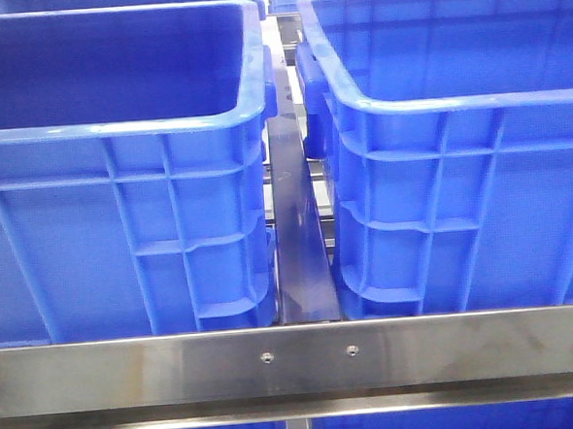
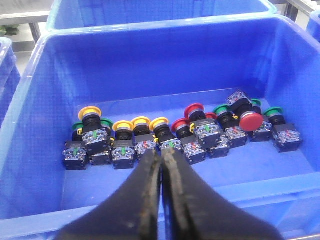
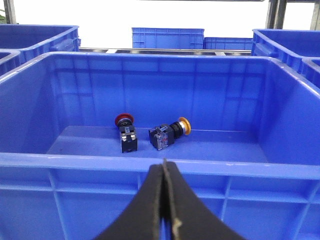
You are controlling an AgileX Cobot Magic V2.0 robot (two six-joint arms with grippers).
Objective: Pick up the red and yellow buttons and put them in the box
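Blue plastic bin (image 2: 45, 75) holding row of red, yellow & green push buttons (image 2: 150, 135); left gripper (image 2: 161, 165) hovering above w/ jaws pressed together, empty. Right gripper (image 3: 165, 172) likewise closed, empty, outside blue plastic box (image 3: 150, 167) containing one red-capped button (image 3: 126, 131) & one yellow-capped button (image 3: 169, 134).

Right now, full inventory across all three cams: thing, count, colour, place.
Bins: two, blue, side by side in front view, left and right.
Rail: one, steel, across front of bins.
Supply bin: one, blue, left wrist view.
Supply buttons: a row, exact count unclear; yellow, red and green caps.
Target bin: one, blue, right wrist view.
Placed buttons: two, red and yellow, on target bin floor.
Left end effector: black, shut, empty.
Right end effector: black, shut, empty.
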